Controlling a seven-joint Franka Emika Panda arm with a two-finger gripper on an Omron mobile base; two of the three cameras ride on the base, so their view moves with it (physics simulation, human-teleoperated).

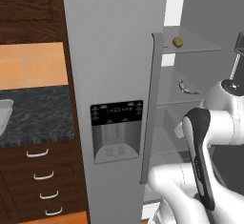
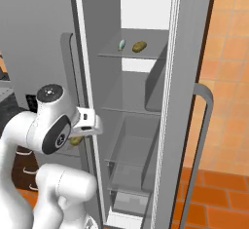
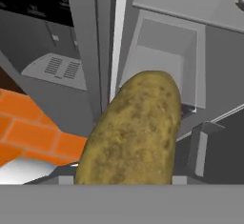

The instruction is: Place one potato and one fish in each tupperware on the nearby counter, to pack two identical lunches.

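Observation:
My gripper (image 2: 78, 135) is shut on a golden-brown potato (image 3: 131, 132), which looms large in the hand view and hides the fingertips. In the right base view this potato (image 2: 76, 140) peeks out under the white hand, just left of the open fridge. A second potato (image 2: 139, 47) lies on the fridge's upper glass shelf beside a small grey fish (image 2: 121, 44). From the left base view, that potato (image 1: 177, 42) sits on the top shelf and a fish (image 1: 187, 88) on the shelf below. One pale grey tupperware (image 1: 4, 114) rests on the dark marbled counter (image 1: 43, 113) at the far left.
The closed fridge door with its dispenser panel (image 1: 116, 130) and long handle (image 1: 151, 108) stands between the counter and the open compartment. The open right door (image 2: 192, 101) flanks the shelves. Wood drawers (image 1: 43, 180) sit under the counter, and orange tiles cover the floor.

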